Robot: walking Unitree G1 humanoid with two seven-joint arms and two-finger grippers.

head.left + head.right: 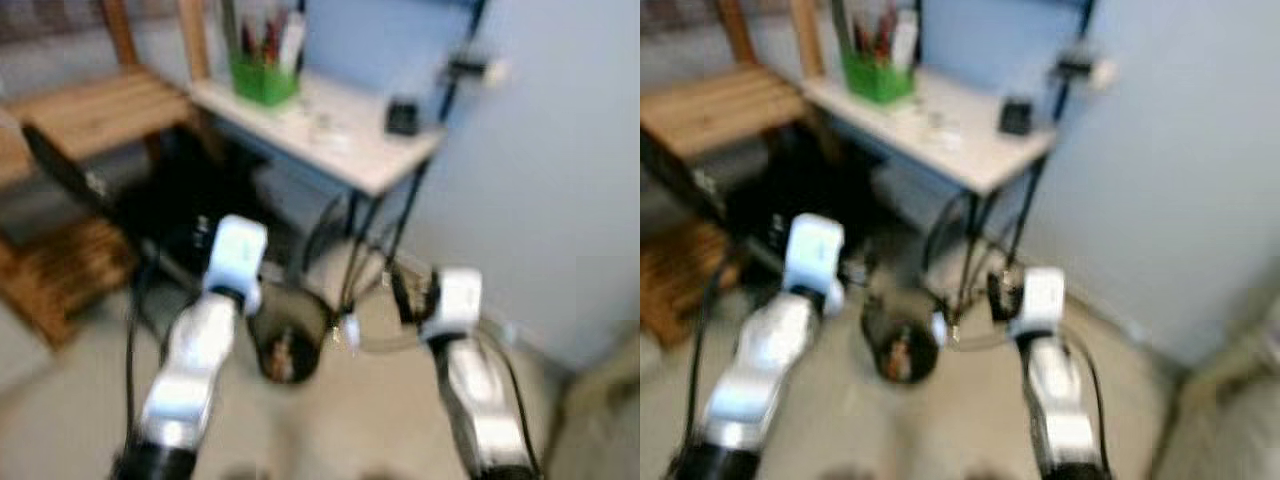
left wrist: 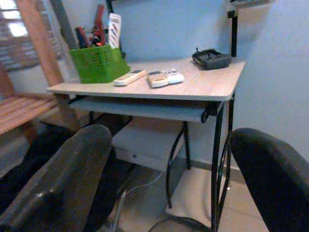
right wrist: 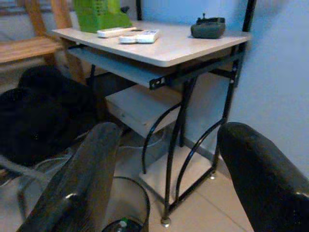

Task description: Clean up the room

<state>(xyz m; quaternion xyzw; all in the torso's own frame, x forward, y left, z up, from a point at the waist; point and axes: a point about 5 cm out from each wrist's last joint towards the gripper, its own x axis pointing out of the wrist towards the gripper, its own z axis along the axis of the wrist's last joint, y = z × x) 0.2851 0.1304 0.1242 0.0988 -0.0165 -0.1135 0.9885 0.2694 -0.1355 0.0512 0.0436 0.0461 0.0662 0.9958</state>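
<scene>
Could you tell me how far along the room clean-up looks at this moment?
Done: some rubbish already lies in the black waste bin on the floor. In hand: nothing; the left gripper and right gripper are both open and empty, facing the desk. Left: two remote controls and a dark controller lie on the desk beside the green basket, and black items sit on the floor.

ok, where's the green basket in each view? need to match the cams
Left eye view: green basket at the far left end of the desk.
Right eye view: same desk end.
Left wrist view: on the desk beside the remotes.
Right wrist view: cut off by the frame edge, behind the remotes.
Shared landmark: the dark controller at the desk's other end.
</scene>
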